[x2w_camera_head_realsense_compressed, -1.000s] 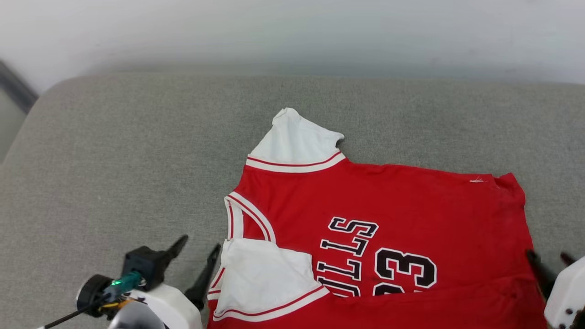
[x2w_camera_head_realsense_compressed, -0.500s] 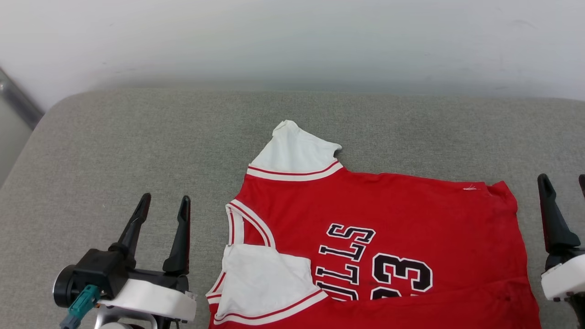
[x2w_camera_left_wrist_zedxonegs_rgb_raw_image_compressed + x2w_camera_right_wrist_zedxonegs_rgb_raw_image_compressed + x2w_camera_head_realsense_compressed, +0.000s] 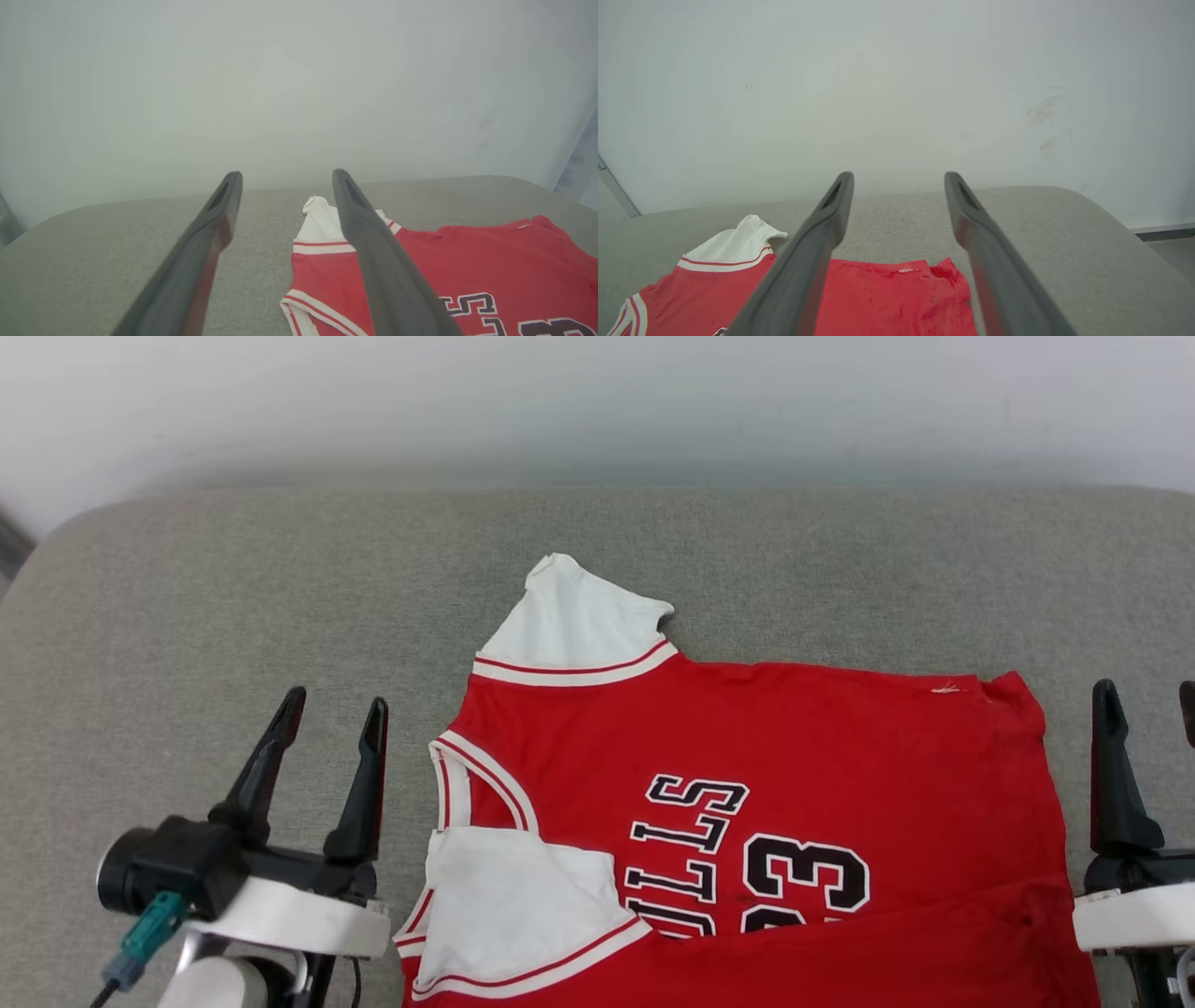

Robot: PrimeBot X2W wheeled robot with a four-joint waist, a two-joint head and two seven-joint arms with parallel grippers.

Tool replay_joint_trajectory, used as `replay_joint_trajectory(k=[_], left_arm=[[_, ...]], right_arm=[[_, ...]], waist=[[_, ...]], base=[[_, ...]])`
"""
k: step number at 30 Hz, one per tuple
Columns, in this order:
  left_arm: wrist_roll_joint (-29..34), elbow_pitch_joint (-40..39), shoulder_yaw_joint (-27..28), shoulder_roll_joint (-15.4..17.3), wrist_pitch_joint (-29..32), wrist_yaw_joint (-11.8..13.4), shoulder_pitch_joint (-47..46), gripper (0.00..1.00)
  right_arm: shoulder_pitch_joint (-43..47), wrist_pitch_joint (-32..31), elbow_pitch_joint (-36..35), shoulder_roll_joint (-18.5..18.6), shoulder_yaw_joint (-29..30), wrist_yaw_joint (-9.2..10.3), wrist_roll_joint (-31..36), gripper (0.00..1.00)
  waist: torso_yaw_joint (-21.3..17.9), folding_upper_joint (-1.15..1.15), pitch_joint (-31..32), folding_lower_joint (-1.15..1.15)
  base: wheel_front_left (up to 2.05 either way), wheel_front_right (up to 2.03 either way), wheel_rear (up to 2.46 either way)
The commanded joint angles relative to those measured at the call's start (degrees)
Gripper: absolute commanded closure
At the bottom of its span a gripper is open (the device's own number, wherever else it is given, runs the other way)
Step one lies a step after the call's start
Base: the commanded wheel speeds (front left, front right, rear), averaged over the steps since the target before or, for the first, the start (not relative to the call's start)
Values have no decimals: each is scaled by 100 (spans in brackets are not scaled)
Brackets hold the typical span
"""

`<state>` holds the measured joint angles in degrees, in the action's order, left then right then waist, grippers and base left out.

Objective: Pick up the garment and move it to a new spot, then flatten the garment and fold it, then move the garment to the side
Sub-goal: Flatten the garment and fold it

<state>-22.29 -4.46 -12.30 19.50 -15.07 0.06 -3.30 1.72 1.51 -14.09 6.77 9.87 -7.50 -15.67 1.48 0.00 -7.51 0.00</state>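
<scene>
Red-white "BULLS 23" jersey (image 3: 794, 737) spread on grey fabric surface (image 3: 233, 597) | left pincer (image 3: 337, 698), 9 o'clock: agape, empty | right pincer (image 3: 1146, 686), 3 o'clock: agape, empty

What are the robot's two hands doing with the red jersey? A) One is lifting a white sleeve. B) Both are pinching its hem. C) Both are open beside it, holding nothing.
C: the left hand and right hand stand open on either side of the jersey, which lies on the grey surface.

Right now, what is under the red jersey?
The jersey lies on the gray cushion. Whether anything else is beneath the cloth cannot be seen; it is covered.
</scene>
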Motion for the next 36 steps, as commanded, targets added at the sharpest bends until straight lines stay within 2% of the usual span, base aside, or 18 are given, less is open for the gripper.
replay_joint_trajectory(k=[1,5,10,13,21,24,28,32,36], left_arm=[[-27,47,47,2,-11,-101,-201,0],[-9,219,-45,317,209,-434,-830,0],[-314,464,-345,886,1044,-705,-2027,0],[-674,619,-630,1277,1795,-742,-2804,0],[-2106,1006,-1442,2214,4355,-746,-4678,0],[-2562,1224,-1631,2376,5271,-747,-5214,0],[-2819,1632,-1831,2496,6207,-748,-5851,0],[-2965,1989,-1787,2426,6472,-682,-6125,0],[-2922,2253,-1967,2492,6864,-684,-6238,0]], right_arm=[[-103,76,7,-40,-20,3,-40,0],[-243,163,25,-71,-86,3,-51,0],[-438,267,82,-147,-182,3,-21,0],[-560,367,127,-194,-246,3,-22,0],[-840,644,266,-341,-392,3,-140,0],[-922,734,348,-367,-464,3,-167,0],[-1032,851,482,-392,-663,3,-153,0],[-1088,929,592,-397,-728,3,-235,0],[-1158,1028,723,-399,-764,3,-194,0]], waist=[[-136,0,-185,0],[-357,0,-520,0],[-679,0,-990,0],[-898,0,-1275,0],[-1394,0,-1941,0],[-1511,0,-2141,0],[-1725,0,-2429,0],[-1850,0,-2623,0],[-1910,0,-2769,0]], base=[[0,0,0],[0,0,0],[0,0,0],[0,0,0],[0,0,0],[0,0,0],[0,0,0],[0,0,0],[0,0,0]])
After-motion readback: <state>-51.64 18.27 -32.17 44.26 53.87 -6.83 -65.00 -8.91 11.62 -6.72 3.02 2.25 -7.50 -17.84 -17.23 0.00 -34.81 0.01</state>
